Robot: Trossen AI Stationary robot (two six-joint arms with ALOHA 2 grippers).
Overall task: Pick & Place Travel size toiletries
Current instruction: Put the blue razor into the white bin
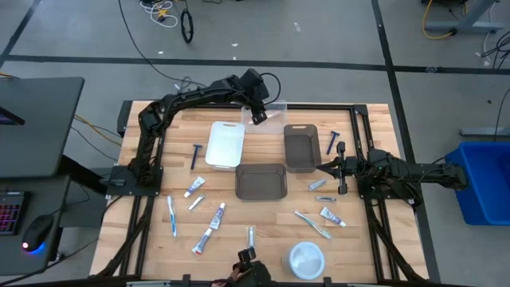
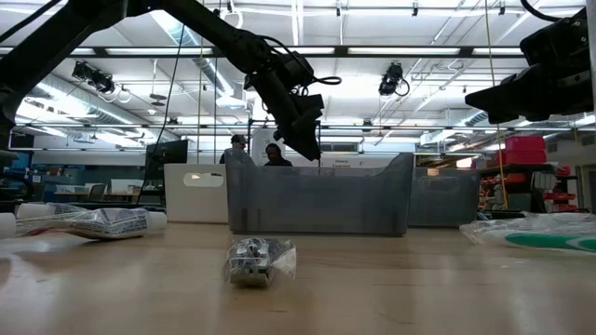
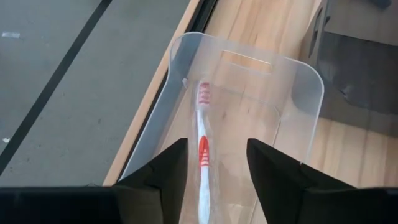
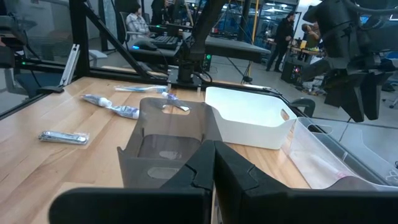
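High view shows many toiletries spread loose on the wooden table [image 1: 159, 143], in the left and lower part of the frame: a black razor [image 1: 196, 154], small toothpaste tubes [image 1: 194, 186] and a blue toothbrush [image 1: 172, 215]. I judge they lie there waiting to be sorted into the bins. At top centre, the left gripper [image 1: 258, 113] hangs over the clear bin [image 1: 275, 112] at the far table edge. In the left wrist view its fingers [image 3: 158, 177] stand apart and grasp nothing; a white-red toothbrush [image 3: 203, 134] lies lengthwise on the floor of the clear bin, between and beyond them, so it looks released there. Lower in the high view stand the white bin [image 1: 225, 144] and two grey bins [image 1: 300, 147]. At middle right, the right gripper [image 1: 321, 166] waits, clenched and empty, beside more toiletries.
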